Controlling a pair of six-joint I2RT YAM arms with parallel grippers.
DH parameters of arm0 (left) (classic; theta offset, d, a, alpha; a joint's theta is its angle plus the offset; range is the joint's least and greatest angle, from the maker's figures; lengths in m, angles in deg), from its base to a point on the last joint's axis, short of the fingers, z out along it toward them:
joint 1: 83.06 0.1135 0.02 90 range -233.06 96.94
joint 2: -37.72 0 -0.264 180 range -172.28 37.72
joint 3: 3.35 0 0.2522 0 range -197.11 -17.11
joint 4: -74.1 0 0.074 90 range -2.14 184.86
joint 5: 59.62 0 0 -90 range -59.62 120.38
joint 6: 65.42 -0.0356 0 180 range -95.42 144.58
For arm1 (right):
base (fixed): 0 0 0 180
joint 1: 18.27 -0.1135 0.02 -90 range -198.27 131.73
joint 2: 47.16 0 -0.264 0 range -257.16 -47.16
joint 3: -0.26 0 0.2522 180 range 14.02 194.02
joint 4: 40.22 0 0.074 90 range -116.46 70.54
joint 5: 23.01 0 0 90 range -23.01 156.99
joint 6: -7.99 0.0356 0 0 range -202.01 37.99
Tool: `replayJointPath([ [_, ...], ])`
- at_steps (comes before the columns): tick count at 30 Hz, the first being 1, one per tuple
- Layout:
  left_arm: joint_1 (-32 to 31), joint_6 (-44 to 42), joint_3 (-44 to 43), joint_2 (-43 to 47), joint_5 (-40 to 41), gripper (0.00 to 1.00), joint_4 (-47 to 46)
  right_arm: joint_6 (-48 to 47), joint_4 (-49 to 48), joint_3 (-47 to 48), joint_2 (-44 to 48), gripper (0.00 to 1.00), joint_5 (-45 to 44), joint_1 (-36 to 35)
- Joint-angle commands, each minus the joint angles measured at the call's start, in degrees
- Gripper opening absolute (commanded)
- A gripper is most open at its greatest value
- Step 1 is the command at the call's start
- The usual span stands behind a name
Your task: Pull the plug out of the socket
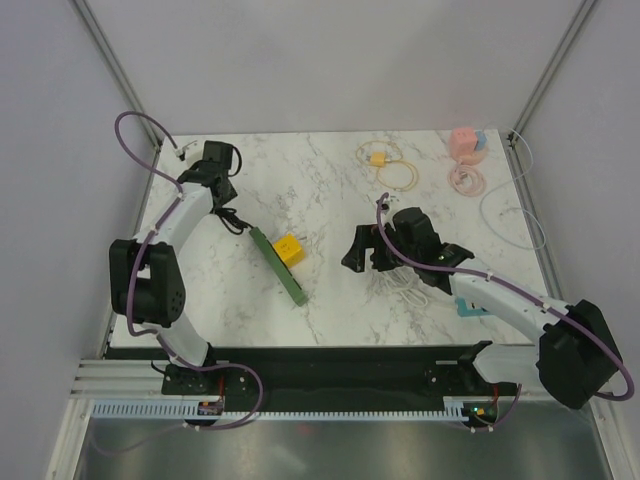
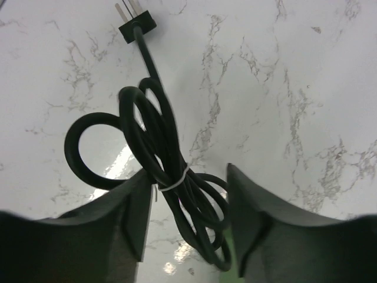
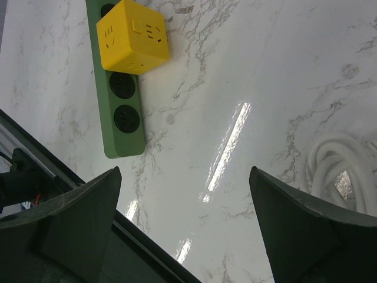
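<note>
The cube [image 3: 132, 35] sat on the strip [image 3: 121, 118], left of my right gripper [image 3: 185, 224]; the cord [image 2: 159, 147] lay under my left gripper [image 2: 187, 200].

- Two arms are counted: the left arm [image 1: 185, 215] and the right arm [image 1: 500, 295].
- One green power strip [image 3: 122, 147] is seen on the counter [image 1: 330, 290].
- Two free round sockets [image 3: 126, 118] are counted on it (a third is cut off by the frame edge).
- One yellow cube adapter [image 3: 132, 36] is plugged into the strip.
- One black cable bundle [image 2: 159, 159] is counted, ending in one black plug [image 2: 136, 25].
- One white cable coil [image 3: 341, 171] is seen.
- Two yellowish rings [image 1: 400, 177] and one small yellow block [image 1: 378, 158] are counted.
- One pink object [image 1: 462, 142] and one teal piece [image 1: 468, 308] are seen.
</note>
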Motion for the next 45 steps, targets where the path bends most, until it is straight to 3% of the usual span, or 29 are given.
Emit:
replayJointPath([
  [1,0.25,-2.19,-0.22,2.15,-0.84,0.63,-1.3,0.41,-3.19,-0.33,-1.83,0.98,2.09,-0.66],
  [3,0.25,-3.15,-0.75,2.68,-2.42,0.84,-1.04,0.59,-3.63,0.02,-2.71,0.98,2.62,-1.36],
  [4,0.25,-3.77,-1.36,2.68,-3.03,0.88,-0.6,0.59,-3.98,0.11,-3.33,0.98,2.7,-1.71],
  [5,0.25,-3.86,-2.93,2.86,-3.74,0.98,1.4,0.68,-4.16,0.11,-3.51,0.98,2.79,-2.24],
  [6,0.34,-4.04,-3.64,3.03,-4.35,1.0,2.46,0.5,-4.33,0.2,-3.86,0.98,2.79,-2.42],
  [9,0.51,-3.86,-4.62,5.31,-7.6,1.0,5.11,0.07,-4.42,0.03,-4.12,0.98,2.71,-2.77],
  [13,0.52,-3.16,0.72,11.02,-13.22,1.0,5.99,-0.55,-3.99,0.03,-4.56,0.98,2.09,-2.77],
  [21,-1.23,0.53,19.43,24.72,-41.14,0.9,0.13,-0.82,-0.91,2.13,-6.84,0.98,-2.56,-2.77],
  [30,-15.29,9.75,33.43,30.98,-38.21,0.91,-3.94,-1.34,-0.2,3.45,-8.96,0.98,-1.08,-2.68],
  [35,-18.55,12.92,38.0,29.76,-38.2,0.91,-9.3,-1.87,-0.2,2.93,-7.82,0.98,-0.2,-2.68],
  [45,-20.14,13.37,38.01,24.84,-37.76,0.89,-14.92,-1.61,-0.38,2.49,-7.02,0.98,1.3,-2.77],
])
